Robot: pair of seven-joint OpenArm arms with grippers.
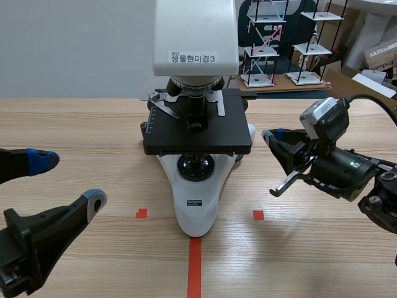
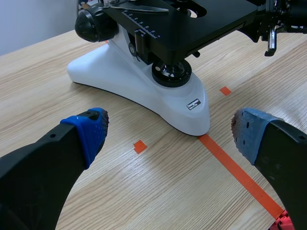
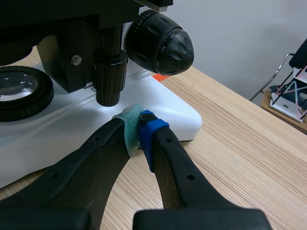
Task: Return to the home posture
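Note:
A white microscope (image 1: 195,186) with a black stage (image 1: 198,127) stands at the middle of the wooden table. My left gripper (image 1: 67,181) hovers low at the front left, open, with nothing between its blue pads (image 2: 91,129). In the left wrist view the microscope's base (image 2: 144,86) lies just ahead of the left gripper (image 2: 170,132). My right gripper (image 1: 272,135) sits to the right of the stage, pointing at the microscope. It is shut on nothing. In the right wrist view the right gripper's (image 3: 139,129) pads meet close to the base (image 3: 57,129), below the black focus knob (image 3: 160,43).
Wire shelf models (image 1: 267,43) on a wooden board and cardboard boxes (image 1: 381,56) stand behind the table at the back right. Orange-red tape marks (image 1: 195,267) lie on the table in front of the microscope. The right arm's tip (image 2: 273,24) shows past the stage.

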